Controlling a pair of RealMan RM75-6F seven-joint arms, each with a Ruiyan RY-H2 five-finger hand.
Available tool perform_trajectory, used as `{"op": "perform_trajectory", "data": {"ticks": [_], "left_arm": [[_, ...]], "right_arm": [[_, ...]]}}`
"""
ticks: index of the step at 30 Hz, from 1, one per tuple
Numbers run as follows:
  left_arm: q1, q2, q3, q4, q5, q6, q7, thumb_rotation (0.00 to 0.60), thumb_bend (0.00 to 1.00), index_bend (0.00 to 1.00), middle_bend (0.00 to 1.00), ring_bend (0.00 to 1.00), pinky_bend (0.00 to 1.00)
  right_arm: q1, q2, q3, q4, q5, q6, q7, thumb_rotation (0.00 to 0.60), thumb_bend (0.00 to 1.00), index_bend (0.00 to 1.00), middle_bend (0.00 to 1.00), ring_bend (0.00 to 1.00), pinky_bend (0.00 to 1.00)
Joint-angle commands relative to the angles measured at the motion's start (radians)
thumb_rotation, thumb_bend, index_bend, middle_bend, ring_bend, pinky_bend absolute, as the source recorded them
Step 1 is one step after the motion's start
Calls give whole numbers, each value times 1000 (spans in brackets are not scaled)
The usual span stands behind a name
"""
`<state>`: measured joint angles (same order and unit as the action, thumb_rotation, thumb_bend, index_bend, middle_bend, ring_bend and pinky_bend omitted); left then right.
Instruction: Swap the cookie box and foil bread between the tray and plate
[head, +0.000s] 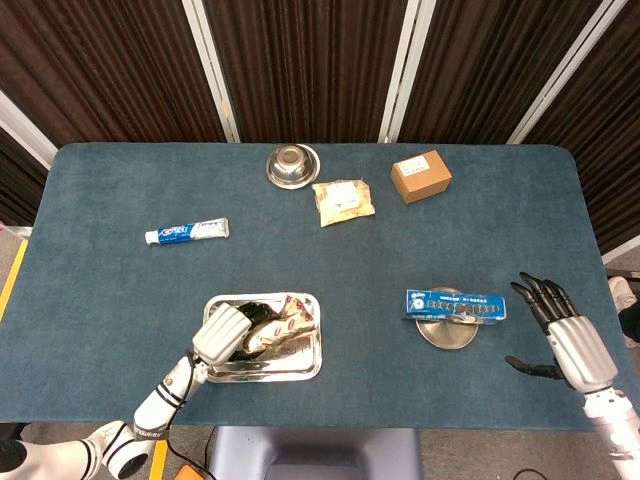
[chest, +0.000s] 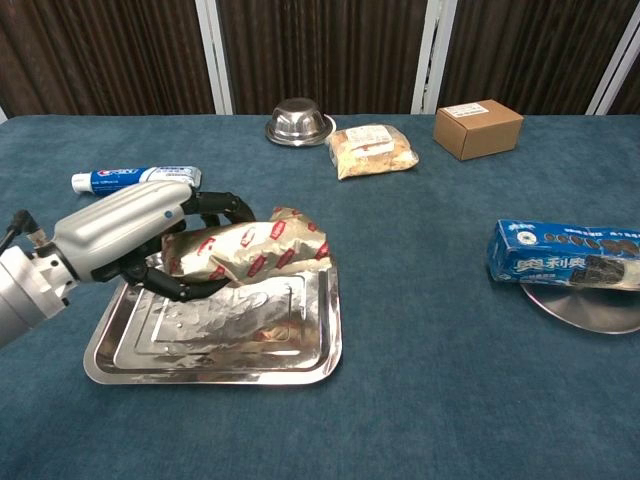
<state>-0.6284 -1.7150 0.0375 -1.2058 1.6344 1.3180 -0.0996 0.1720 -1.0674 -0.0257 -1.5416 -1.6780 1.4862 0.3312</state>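
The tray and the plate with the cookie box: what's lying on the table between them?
Nothing: in the head view only bare blue cloth separates the tray from the plate.

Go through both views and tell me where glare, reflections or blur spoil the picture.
Chest view: the tray mirrors the foil bread held by the left hand, and bright patches hide its floor; the plate also shines. Nothing looks blurred. Head view: the tray is washed pale by overhead light; the bowl glints; the right hand stays sharp.

Head view steeply overhead, chest view low and near, sharing the table (head: 100, 290).
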Motion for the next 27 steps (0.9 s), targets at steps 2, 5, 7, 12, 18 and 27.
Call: {"op": "perform_trajectory", "data": {"ticks": [2,5,7,12,18,27], "left_arm": [[29,-18,30,74,15,-4,-48,600,467,419,441,515,697],[33,-12,30,75,-26,-70,-7,600,382,51,73,91,280],[37,-3,15,55,-59,-101,16,600,350,0,0,0,116],[52,49,4,-27,-87,-116,30,600,299,0,0,0,36],[119,183,35,-196,-36,0,58,600,284,0,0,0,26],[387,404,98,-322,-71,322,19,600,341,0,0,0,7]], "right_arm": [[2,-4,-5,-4,-6,-10,-14,600,196,0,0,0,100],[4,-8,-7,-5,-7,-19,-26,600,195,0,0,0,100],[6,-10,-9,-6,-10,-26,-34,600,196,0,0,0,99],[7,-8,-14,-15,-6,-41,-59,600,196,0,0,0,99],[1,4,-24,-42,-5,-56,-124,600,196,0,0,0,98],[-113,-21,-24,-134,74,42,-512,600,196,0,0,0,29]]}}
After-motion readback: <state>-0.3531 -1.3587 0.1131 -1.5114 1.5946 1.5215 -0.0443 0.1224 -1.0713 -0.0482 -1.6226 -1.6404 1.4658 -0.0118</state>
